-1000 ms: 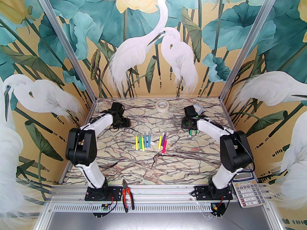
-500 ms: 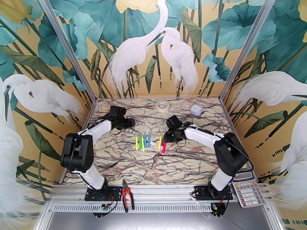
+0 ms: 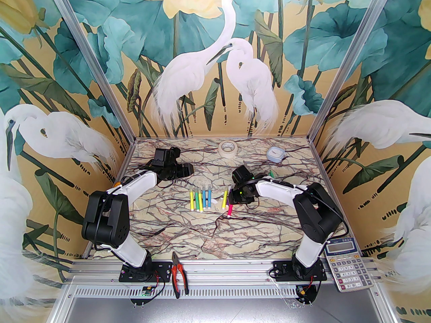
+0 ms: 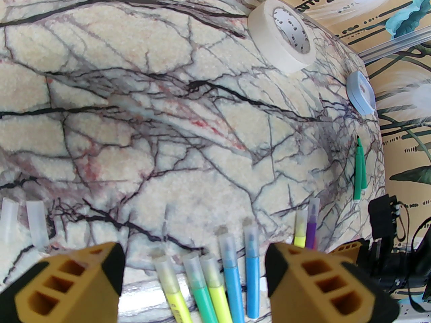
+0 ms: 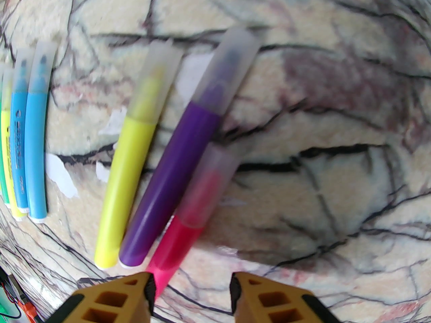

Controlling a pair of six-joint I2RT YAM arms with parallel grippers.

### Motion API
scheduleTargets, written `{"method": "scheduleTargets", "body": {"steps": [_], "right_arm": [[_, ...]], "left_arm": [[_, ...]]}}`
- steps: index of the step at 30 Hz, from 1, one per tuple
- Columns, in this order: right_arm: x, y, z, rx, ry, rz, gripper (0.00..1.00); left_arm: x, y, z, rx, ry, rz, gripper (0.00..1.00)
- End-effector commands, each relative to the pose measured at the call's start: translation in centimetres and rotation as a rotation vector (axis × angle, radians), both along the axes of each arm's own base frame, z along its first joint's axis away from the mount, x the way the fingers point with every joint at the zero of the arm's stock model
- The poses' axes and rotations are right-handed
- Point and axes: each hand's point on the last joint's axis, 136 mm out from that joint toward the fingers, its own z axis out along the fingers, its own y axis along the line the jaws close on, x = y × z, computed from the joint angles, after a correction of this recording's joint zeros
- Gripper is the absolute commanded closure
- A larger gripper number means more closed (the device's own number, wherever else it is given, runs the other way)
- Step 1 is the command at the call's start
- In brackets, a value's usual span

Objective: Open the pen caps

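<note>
On the marbled worktop [image 3: 235,241] the big change is the right arm [image 3: 279,188]. A second ago it was stretched toward the far right corner by the blue box [image 3: 275,153], and now it has swung in over the right bunch [image 3: 227,200] of three pens. The left arm [image 3: 138,183] has only crept a little toward the middle, and hangs behind the left row [image 3: 200,199] of five pens. Two green pens lie side by side near the box, uncapped, so I take those as done and the right arm as coming for the next. The eight pens in the middle all look capped, so most of the job lies ahead. The right claw [image 5: 192,281] stands partly open with nothing between its fingers. It is low at the tail of the pink pen [image 5: 178,244] and just beside it, though I cannot tell whether it touches. The left claw [image 4: 193,267] is spread wide and empty above its row. The caps [image 5: 232,66] sit on the far ends of the yellow, purple and pink pens, and two loose caps [image 4: 37,222] lie on the worktop near the left claw.
</note>
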Motion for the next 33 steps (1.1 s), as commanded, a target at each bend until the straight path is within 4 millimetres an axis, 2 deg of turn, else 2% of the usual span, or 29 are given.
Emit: {"method": "scheduleTargets", "body": {"steps": [1, 11, 25, 33], "right_arm": [[0.1, 0.7, 0.2, -0.01, 0.003, -0.015, 0.57], [-0.5, 1.1, -0.9, -0.088, 0.007, 0.008, 0.61], [-0.7, -1.4, -1.4, -0.244, -0.007, 0.013, 0.66], [-0.6, -1.3, -1.9, -0.254, -0.002, 0.019, 0.69]], "left_arm": [[-0.3, -0.2, 0.7, -0.001, -0.025, -0.014, 0.27], [-0.3, -0.2, 0.5, 0.001, -0.021, -0.01, 0.27], [-0.5, 0.0, 0.1, 0.006, -0.011, -0.002, 0.27], [-0.6, 0.0, 0.0, 0.005, -0.007, 0.0, 0.27]]}}
